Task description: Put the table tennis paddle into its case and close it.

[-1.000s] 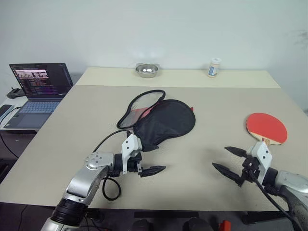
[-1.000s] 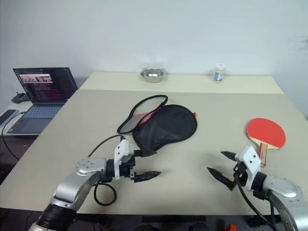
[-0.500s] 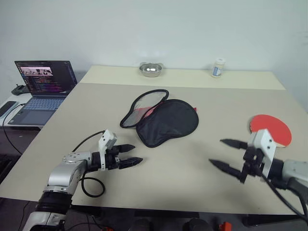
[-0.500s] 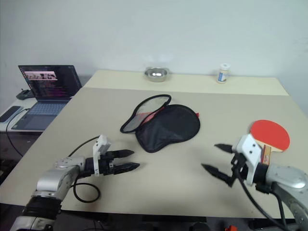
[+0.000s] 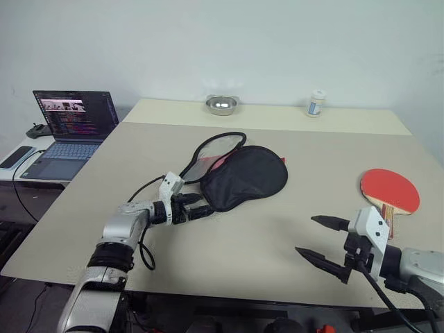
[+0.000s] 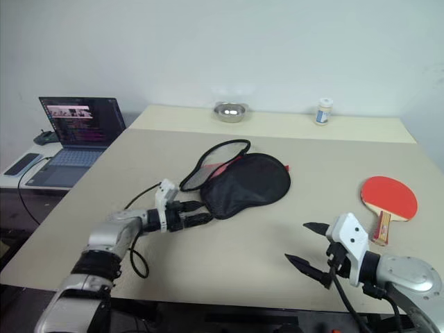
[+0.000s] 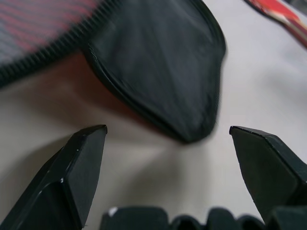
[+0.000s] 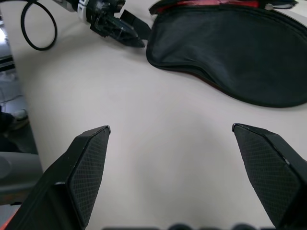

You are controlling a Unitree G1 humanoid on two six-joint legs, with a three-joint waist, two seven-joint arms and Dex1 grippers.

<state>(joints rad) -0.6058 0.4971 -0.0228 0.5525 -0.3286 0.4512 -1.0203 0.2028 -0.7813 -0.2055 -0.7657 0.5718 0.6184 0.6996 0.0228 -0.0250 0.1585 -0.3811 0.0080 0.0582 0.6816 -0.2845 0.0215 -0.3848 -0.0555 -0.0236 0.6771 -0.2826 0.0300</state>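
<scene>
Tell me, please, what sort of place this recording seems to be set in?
Probably an office or lab workroom: a large plain beige table against a bare pale wall, with an open laptop on a side desk. A metal bowl and small white bottle stand at the table's far edge.

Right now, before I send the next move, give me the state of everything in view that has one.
case: unzipped, flap open, nothing held in it, flat on the table
table tennis paddle: outside the case, red face up, ungripped
left gripper: open, at the case's narrow end
right gripper: open, holding nothing
laptop: lid up, screen lit
small bottle: upright, capped
metal bowl: upright
</scene>
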